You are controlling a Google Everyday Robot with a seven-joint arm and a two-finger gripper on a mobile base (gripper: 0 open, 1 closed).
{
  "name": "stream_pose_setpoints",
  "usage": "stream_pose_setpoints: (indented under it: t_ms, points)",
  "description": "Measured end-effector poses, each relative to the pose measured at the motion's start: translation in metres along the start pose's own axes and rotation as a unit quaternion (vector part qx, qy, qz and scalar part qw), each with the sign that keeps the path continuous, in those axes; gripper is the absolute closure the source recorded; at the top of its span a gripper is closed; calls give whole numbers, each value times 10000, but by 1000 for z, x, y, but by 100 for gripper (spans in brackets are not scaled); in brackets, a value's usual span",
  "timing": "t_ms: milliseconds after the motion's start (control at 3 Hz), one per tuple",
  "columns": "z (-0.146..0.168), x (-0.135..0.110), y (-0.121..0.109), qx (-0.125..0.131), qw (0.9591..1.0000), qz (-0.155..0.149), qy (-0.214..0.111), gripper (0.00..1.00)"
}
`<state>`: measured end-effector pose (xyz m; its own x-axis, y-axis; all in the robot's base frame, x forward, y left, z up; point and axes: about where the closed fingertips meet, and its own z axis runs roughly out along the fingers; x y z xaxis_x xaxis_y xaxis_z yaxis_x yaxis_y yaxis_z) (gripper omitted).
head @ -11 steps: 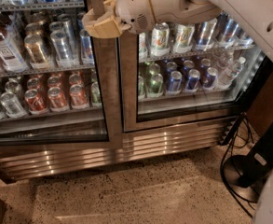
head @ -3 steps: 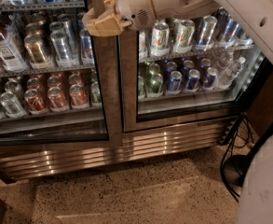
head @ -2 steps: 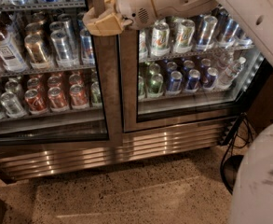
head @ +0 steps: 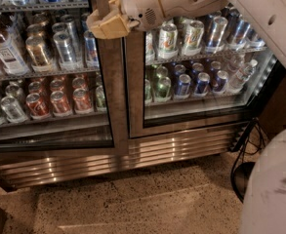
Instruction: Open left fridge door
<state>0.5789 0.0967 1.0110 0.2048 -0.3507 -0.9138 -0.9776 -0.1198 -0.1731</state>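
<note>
Robot body (head: 274, 179) swung in; tool (head: 99, 26) at left fridge door (head: 108, 101) edge, grip unclear.

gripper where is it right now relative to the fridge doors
In the camera view the tan gripper is at upper centre, in front of the brushed-steel inner edge of the glass-paned left fridge door, beside the shelf of silver cans.

Robot body (head: 272, 179) larger at lower right; tool (head: 97, 24) at left fridge door (head: 50, 72).

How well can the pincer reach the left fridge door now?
Yes, probably: the pincer sits high at the inner edge of the left fridge door, with nothing between them. Whether it touches, I cannot tell.
</note>
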Motion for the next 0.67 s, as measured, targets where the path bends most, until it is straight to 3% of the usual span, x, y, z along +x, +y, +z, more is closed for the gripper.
stream_pose_setpoints:
  t_ms: [667]
  points:
    - [1,0,1,-55,9999,26,123,100]
